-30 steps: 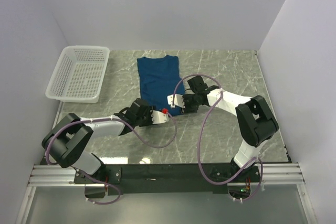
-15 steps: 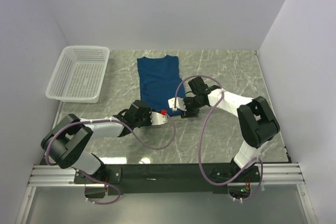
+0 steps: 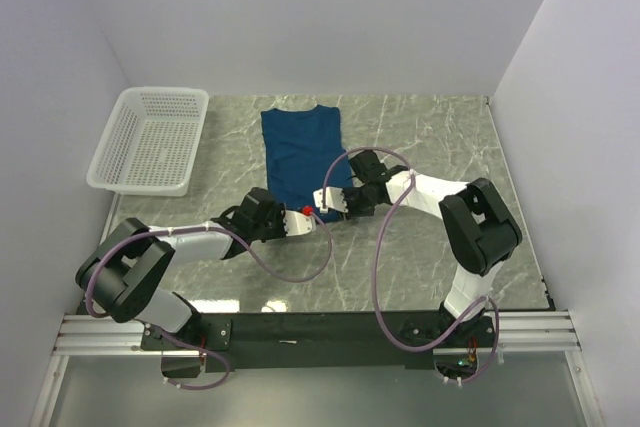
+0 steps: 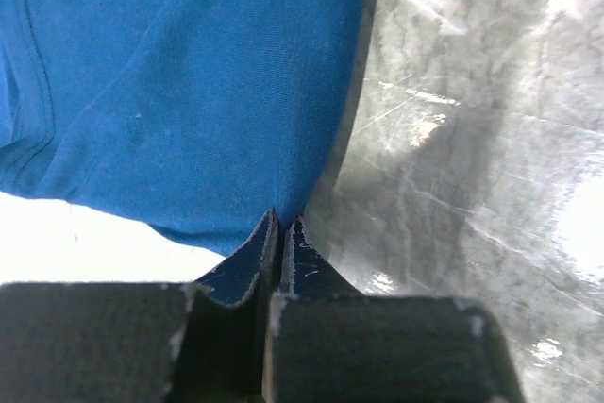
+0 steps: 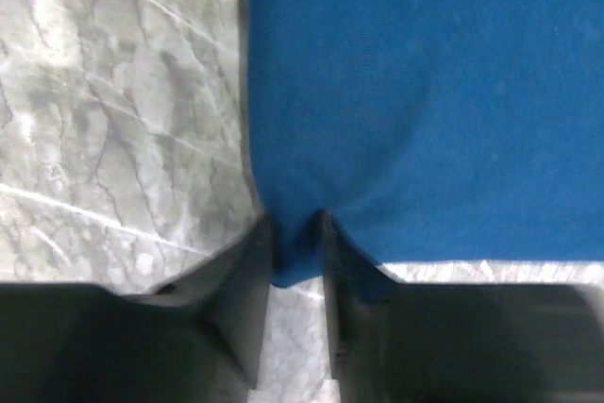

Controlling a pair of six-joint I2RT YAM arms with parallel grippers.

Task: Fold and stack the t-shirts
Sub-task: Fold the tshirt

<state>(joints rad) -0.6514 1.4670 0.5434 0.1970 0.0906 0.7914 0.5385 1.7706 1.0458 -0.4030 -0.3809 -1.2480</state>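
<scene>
The dark blue t-shirt [image 3: 298, 147] lies flat on the marble table as a narrow lengthwise strip, neck end at the back. Both grippers meet at its near hem. My left gripper [image 3: 310, 211] is shut, and in the left wrist view the hem corner of the t-shirt [image 4: 189, 73] runs into the tips of the left gripper [image 4: 281, 226]. My right gripper [image 3: 333, 199] sits just to the right of it. In the right wrist view the t-shirt [image 5: 425, 92] puckers into the right gripper [image 5: 297, 233], its near corner filling the narrow gap between the fingers.
A white mesh basket [image 3: 140, 185] stands at the back left of the table. Pale walls close in on the left, back and right. Bare marble [image 3: 430, 137] lies to the right of the shirt and along the near side.
My left jaws have closed fully at the hem corner. The right jaws have narrowed around the other near corner.
</scene>
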